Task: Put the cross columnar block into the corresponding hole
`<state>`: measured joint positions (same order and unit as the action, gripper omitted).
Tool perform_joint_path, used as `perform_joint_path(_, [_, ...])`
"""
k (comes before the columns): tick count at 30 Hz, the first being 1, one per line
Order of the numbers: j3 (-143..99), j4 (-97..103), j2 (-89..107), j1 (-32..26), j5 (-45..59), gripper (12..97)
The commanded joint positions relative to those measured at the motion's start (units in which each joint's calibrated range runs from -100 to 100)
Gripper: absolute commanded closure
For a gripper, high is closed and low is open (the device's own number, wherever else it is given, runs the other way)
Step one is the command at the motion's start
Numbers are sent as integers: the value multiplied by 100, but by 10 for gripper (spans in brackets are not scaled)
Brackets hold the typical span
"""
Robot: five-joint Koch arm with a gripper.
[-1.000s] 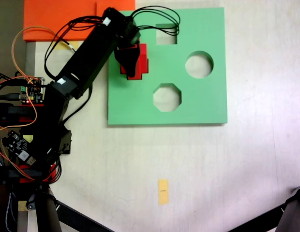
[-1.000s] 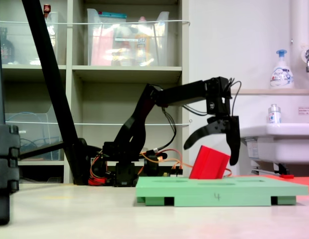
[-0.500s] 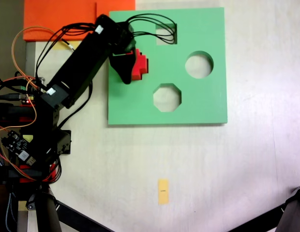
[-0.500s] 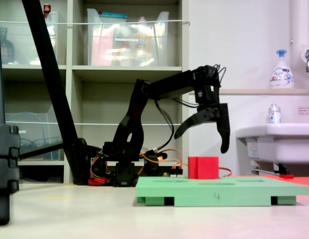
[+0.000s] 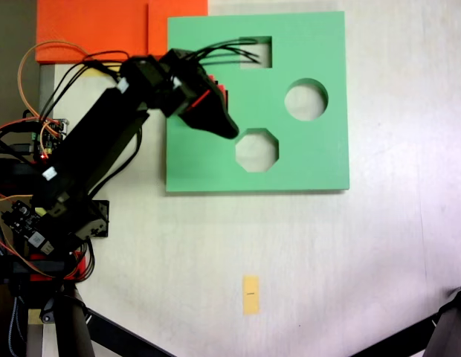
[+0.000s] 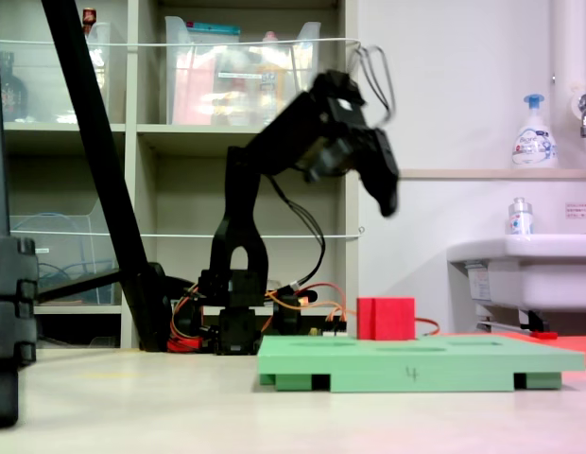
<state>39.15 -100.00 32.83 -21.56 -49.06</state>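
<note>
Since half a second ago the gripper (image 6: 386, 194) has swung up and back from just above the cross columnar block (image 6: 386, 319), and it now hangs high over the board, blurred with motion. Its jaws are spread, though seen from above they smear into one dark shape, a wedge (image 5: 219, 123) pointing toward the octagonal cutout (image 5: 256, 149). One red block stands upright with its lower part sunk in the green foam board (image 6: 421, 364), well below the gripper and apart from it. From above only a thin red edge of the block (image 5: 221, 92) shows past the arm, which covers the plus-shaped hole, so that view cannot show how the block sits in it; the side view shows it level and upright, its top proud of the board. The top-down view counts three uncovered cutouts in the one board (image 5: 320, 44): a square cutout (image 5: 260, 52) partly crossed by cables, a round cutout (image 5: 305, 100), and the octagonal one. The side view shows these only as thin slivers. Two orange foam slabs (image 5: 93, 30) lie at the board's upper-left corner in the top-down view, and one small yellow tag (image 5: 250, 294) lies alone on the pale counter (image 5: 379, 260), well apart from the board. The side view alone gives one shelving unit (image 6: 180, 142), a sink (image 6: 520, 270) and two bottles (image 6: 532, 132) at the right.
</note>
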Motion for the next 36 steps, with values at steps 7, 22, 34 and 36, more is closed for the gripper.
perform_joint_path(7, [203,0,1605,1543,2379,391])
perform_joint_path(22, [-6537,4227,6717,2144,3673,527])
perform_joint_path(34, [-13865,12037,6717,2320,4098,575])
perform_joint_path(36, [-13915,12017,6717,2242,4107,585])
